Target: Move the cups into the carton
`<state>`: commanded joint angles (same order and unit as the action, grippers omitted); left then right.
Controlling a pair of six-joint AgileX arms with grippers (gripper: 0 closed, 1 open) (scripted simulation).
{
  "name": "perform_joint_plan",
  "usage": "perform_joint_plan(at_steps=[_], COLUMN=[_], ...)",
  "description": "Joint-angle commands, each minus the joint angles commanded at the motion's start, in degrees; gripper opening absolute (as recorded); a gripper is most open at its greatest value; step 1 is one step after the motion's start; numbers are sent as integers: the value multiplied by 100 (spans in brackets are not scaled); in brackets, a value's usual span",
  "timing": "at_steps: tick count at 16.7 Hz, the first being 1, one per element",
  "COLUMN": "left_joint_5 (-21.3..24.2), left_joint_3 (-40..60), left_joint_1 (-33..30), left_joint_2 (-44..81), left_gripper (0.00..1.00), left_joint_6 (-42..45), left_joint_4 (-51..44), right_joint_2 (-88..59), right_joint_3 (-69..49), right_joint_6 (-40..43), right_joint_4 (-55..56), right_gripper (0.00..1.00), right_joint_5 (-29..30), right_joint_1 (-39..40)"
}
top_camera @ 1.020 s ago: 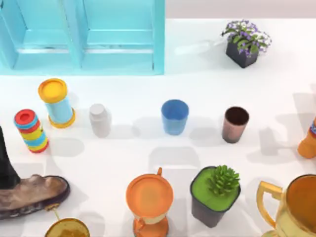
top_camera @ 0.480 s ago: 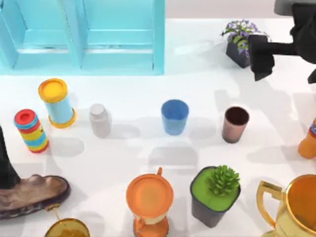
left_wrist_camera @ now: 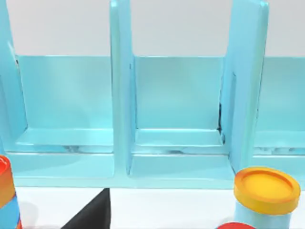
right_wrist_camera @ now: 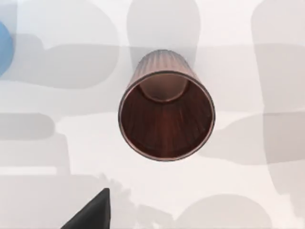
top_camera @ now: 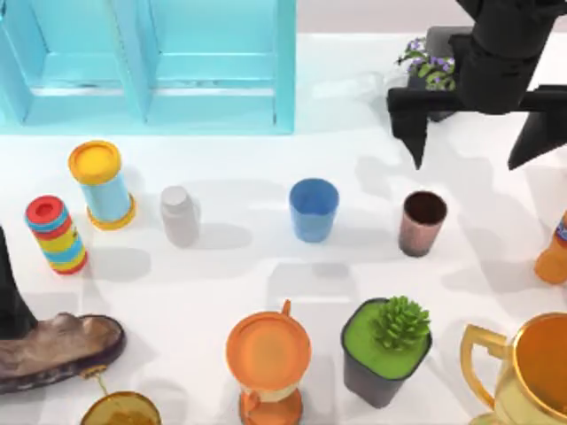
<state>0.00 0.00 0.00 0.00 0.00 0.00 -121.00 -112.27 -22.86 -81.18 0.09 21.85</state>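
The right arm reaches in over the far right part of the table (top_camera: pixel 239 266), its dark body hanging above the small potted flower (top_camera: pixel 423 64) at the back. Its right claw (top_camera: pixel 474 133) points downward with its two fingers spread wide, one fingertip (top_camera: pixel 416 146) toward the table's middle and the other (top_camera: pixel 523 150) toward the right edge. The claw hovers above and just behind the copper cup (top_camera: pixel 422 223), touching nothing. That cup stands upright on the table, well apart from the carton, and the right wrist view looks straight down into its dark ribbed inside (right_wrist_camera: pixel 166 114). The blue cup (top_camera: pixel 314 209) stands upright to the left of the copper one, near the middle of the table, also outside the carton; a sliver of it (right_wrist_camera: pixel 4 45) sits at the edge of the right wrist view. The pale blue carton (top_camera: pixel 151 66) takes up the back left of the table, and the left wrist view faces its upright dividers and open compartments (left_wrist_camera: pixel 176 95). The left arm (top_camera: pixel 11 292) stays low at the left edge of the table; I cannot tell how its claw is set. In front of the two cups stand an orange lidded goblet (top_camera: pixel 267 359), a green succulent in a dark pot (top_camera: pixel 387 347) and a gold trophy (top_camera: pixel 523 372), while a yellow-capped tube (top_camera: pixel 100 183), a striped stack (top_camera: pixel 55 233) and a grey bottle (top_camera: pixel 179 214) line up on the left.
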Motion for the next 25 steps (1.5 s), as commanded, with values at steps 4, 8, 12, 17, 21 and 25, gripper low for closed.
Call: perform_joint_plan(at_steps=[4, 8, 12, 17, 21, 25], left_joint_5=[0, 0, 0, 0, 0, 0], left_joint_3=[0, 0, 0, 0, 0, 0], left_joint_1=[0, 0, 0, 0, 0, 0], left_joint_2=[0, 0, 0, 0, 0, 0], left_gripper=[100, 100, 100, 100, 100, 100], left_joint_6=[0, 0, 0, 0, 0, 0], left_joint_4=[0, 0, 0, 0, 0, 0], right_joint_2=[-24, -35, -141, -264, -265, -265], right_joint_3=[-25, 215, 1089, 1880, 1885, 1885], right_joint_6=[-6, 9, -6, -26, -27, -27], right_joint_4=[-17, 223, 1252, 2129, 2134, 2134], right_gripper=[100, 100, 100, 100, 100, 70], right_joint_5=[1, 1, 2, 3, 3, 3], right_joint_1=[3, -14, 1, 20, 20, 20])
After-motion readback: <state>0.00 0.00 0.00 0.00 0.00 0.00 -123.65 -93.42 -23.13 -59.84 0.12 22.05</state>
